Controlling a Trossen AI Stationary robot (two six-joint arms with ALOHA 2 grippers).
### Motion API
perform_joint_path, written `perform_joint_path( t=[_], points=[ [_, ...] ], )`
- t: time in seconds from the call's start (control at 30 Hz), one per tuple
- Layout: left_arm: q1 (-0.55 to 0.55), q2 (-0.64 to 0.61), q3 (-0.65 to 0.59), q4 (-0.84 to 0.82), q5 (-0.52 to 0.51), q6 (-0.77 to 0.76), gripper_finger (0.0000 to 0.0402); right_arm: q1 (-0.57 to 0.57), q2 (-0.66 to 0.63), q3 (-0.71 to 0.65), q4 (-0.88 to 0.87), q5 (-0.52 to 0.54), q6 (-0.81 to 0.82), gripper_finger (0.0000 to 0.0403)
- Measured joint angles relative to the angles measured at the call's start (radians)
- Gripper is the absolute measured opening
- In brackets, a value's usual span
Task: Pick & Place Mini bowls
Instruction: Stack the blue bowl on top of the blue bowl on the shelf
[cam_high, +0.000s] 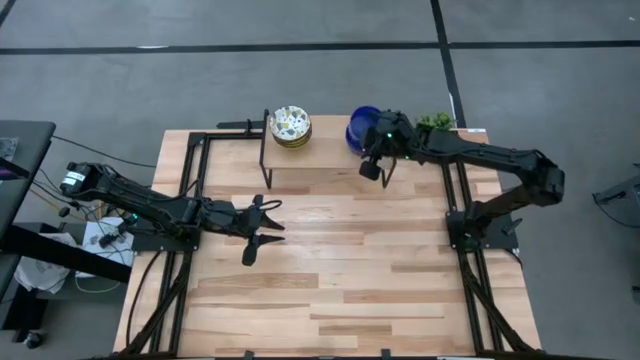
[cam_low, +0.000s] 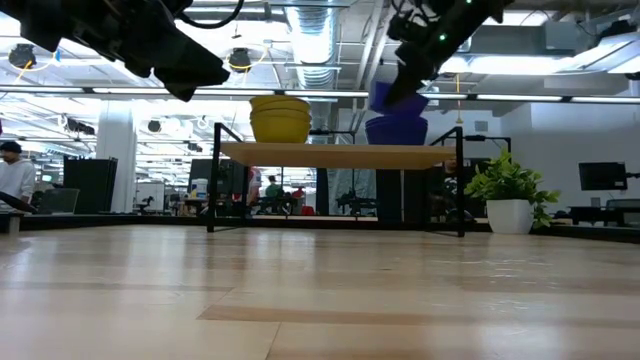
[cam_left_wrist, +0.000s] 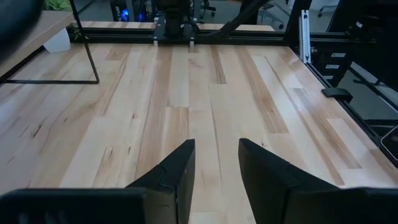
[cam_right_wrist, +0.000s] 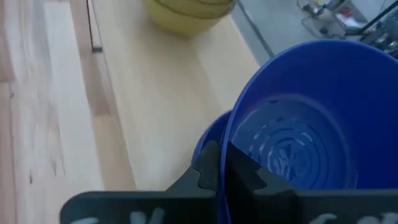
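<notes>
A stack of floral mini bowls (cam_high: 290, 126), yellow outside (cam_low: 280, 118), rests base-down on a raised wooden shelf (cam_low: 340, 155) at the table's far side. Beside it a blue mini bowl (cam_low: 396, 131) sits on the shelf, with a second blue bowl (cam_right_wrist: 298, 124) tilted just above it (cam_low: 393, 97). My right gripper (cam_high: 376, 152) is shut on that upper blue bowl. My left gripper (cam_high: 262, 230) hovers open over bare table at left centre, its fingers (cam_left_wrist: 174, 174) apart with nothing between them. My right gripper pinches the upper blue bowl by its rim (cam_right_wrist: 225, 163), one finger inside the bowl and one outside. The fingers come from above and the table's near side. The bowl is tilted and raised a little above the blue bowl beneath (cam_right_wrist: 208, 140).
A small green potted plant (cam_high: 435, 121) stands at the table's far right, next to the shelf (cam_low: 510, 195). The shelf's thin black legs (cam_high: 266, 160) stand on the wood. Black frame rails run along both table sides. Bare wood stretches across the near half of the table (cam_high: 340, 290).
</notes>
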Motion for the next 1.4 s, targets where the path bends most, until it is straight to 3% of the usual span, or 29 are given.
perform_joint_path(
  t=[0.93, 1.4],
  points=[
    [-0.004, 0.0, 0.0, 0.001, 0.0, 0.0, 0.0121, -0.012, 0.028, 0.0, -0.028, -0.023, 0.036, 0.0011],
    [-0.004, 0.0, 0.0, 0.001, 0.0, 0.0, 0.0121, -0.012, 0.028, 0.0, -0.028, -0.017, 0.037, 0.0082]
  ],
)
